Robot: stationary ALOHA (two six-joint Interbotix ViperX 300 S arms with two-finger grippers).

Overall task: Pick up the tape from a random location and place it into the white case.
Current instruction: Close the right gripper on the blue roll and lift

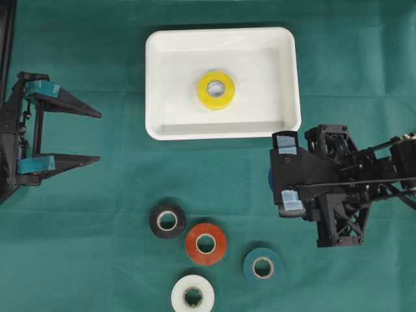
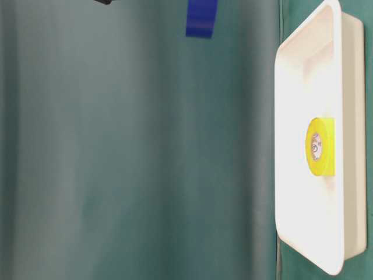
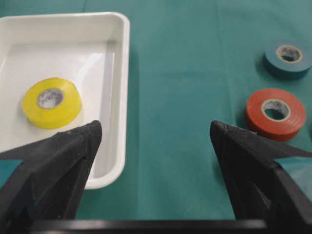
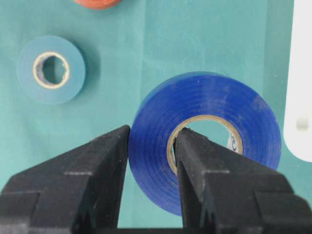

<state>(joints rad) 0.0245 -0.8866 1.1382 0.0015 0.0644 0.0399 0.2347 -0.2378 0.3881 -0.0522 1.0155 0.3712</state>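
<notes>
— Well, what is obscured?
— The right gripper (image 4: pixel 151 146) hides part of the blue tape (image 4: pixel 209 141) it pinches through the core, raised beside the white case (image 1: pixel 221 127).
— And further off?
— The left gripper (image 1: pixel 97 136) hangs level, jaws wide, empty.

Glossy white plastic case (image 1: pixel 223 127), matt green cloth (image 1: pixel 97 260), and smooth, shiny blue tape (image 4: pixel 214 97).

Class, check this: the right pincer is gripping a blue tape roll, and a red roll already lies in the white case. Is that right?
One detail is wrong. The roll lying in the white case is the yellow tape roll, not red, as the overhead view shows. The right pincer is indeed gripping a blue tape roll, seen in the right wrist view.
</notes>
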